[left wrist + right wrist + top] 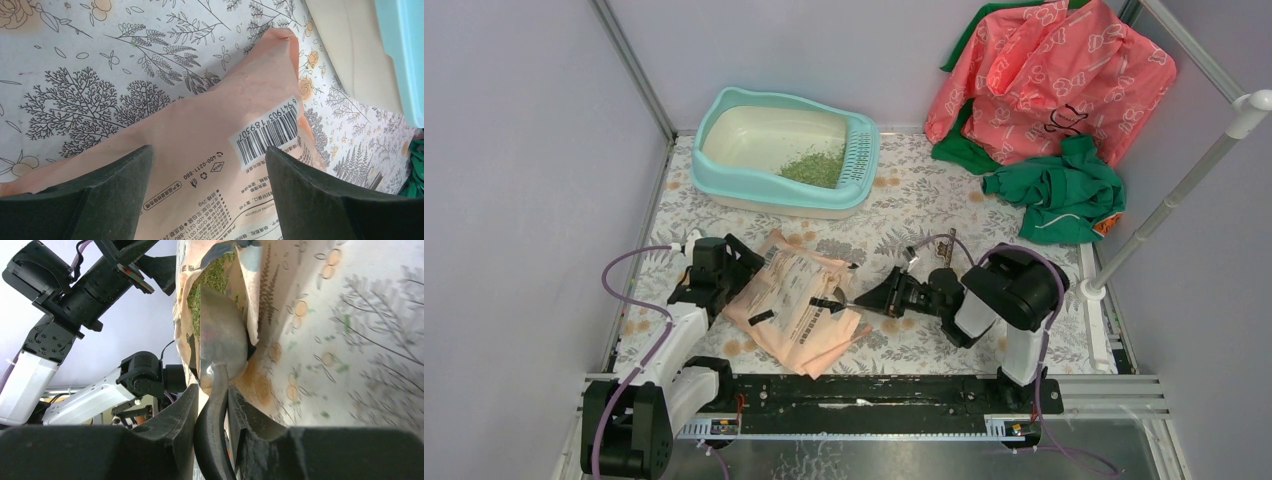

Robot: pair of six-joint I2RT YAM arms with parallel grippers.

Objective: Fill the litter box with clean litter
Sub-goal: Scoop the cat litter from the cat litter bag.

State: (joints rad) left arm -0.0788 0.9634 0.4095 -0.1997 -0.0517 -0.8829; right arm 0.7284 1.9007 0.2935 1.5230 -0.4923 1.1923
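- Two arms meet over a peach-pink printed paper bag point(796, 308), which lies flat on the floral tablecloth point(984, 210) just in front of their bases.
- The left arm rises from its base at the near-left corner. It leans forward, and its wrist turns right toward the bag's left edge.
- The left gripper point(209, 152) has its jaws spread wide. In the left wrist view the barcode face of the bag lies between and below the two dark fingers point(115, 192). I cannot tell whether they touch the paper.
- The right arm is folded at the elbow above its base, and its forearm runs low and leftward across the table toward the bag's right side.
- The right gripper point(214, 392) is clamped on the dark handle of a grey metal scoop point(222, 335). The handle stands pinched between the two fingers.
- The scoop's bowl sits inside the bag's torn mouth, against loose green granules of clean litter point(212, 277) that show within the opening.
- The light-teal plastic litter box point(724, 170), with its cream-white basin, stands at the far left of the table by the back wall, well apart from both grippers.
- Its slotted grille ledge is at the right end, and a green patch of litter point(816, 165) lies in the basin just beside that ledge.
- The rest of the basin floor is bare cream.
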